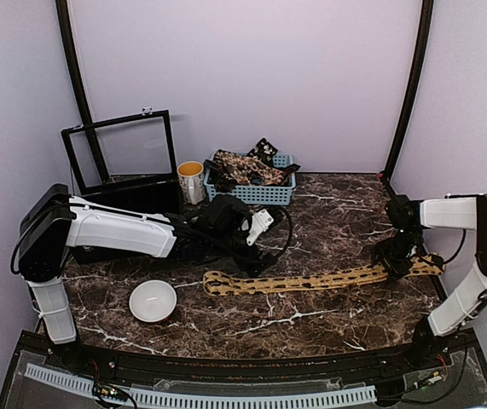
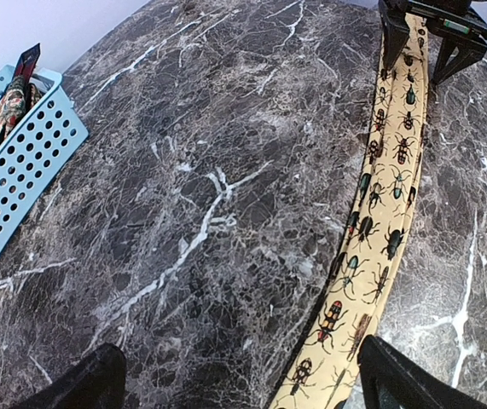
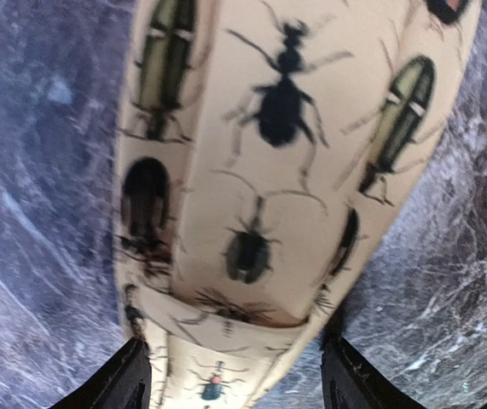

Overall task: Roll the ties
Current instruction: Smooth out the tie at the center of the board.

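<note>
Left arm (image 1: 124,230) low, jaws wide apart; right arm (image 1: 452,210) downward, jaws narrower.

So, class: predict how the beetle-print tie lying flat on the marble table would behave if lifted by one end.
Probably floppy: the tie lies as a thin flat strip hugging the table, so it would likely droop and trail. Likely light, being narrow fabric. Pushed, it might bunch rather than slide whole; a fold shows near one end.

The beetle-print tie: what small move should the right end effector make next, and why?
Probably close the right end effector on the tie: it lies flat, unrolled, and the jaws stand apart astride its end, so a grip would let rolling start.
</note>
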You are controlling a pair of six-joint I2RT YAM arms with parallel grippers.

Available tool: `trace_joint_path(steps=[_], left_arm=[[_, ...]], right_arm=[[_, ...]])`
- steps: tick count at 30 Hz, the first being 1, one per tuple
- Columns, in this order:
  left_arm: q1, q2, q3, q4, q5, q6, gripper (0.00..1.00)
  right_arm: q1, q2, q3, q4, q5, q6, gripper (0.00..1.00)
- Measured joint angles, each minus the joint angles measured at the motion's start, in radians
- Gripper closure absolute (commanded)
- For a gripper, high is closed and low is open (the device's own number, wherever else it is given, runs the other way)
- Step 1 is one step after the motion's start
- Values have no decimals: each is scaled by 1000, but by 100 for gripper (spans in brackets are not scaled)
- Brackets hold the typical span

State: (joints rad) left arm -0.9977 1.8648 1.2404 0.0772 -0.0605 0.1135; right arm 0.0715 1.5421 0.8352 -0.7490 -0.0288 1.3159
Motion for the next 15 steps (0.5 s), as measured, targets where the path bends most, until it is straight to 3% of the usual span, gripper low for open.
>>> trace_joint_path(steps=[10,15], left_arm=[[0,0,-1,0,-1,-22,3],[0,0,-1,0,-5,-22,3]], right_arm=[[0,71,71,28,5,-35,32],[0,94,90,7,4,-35,41]])
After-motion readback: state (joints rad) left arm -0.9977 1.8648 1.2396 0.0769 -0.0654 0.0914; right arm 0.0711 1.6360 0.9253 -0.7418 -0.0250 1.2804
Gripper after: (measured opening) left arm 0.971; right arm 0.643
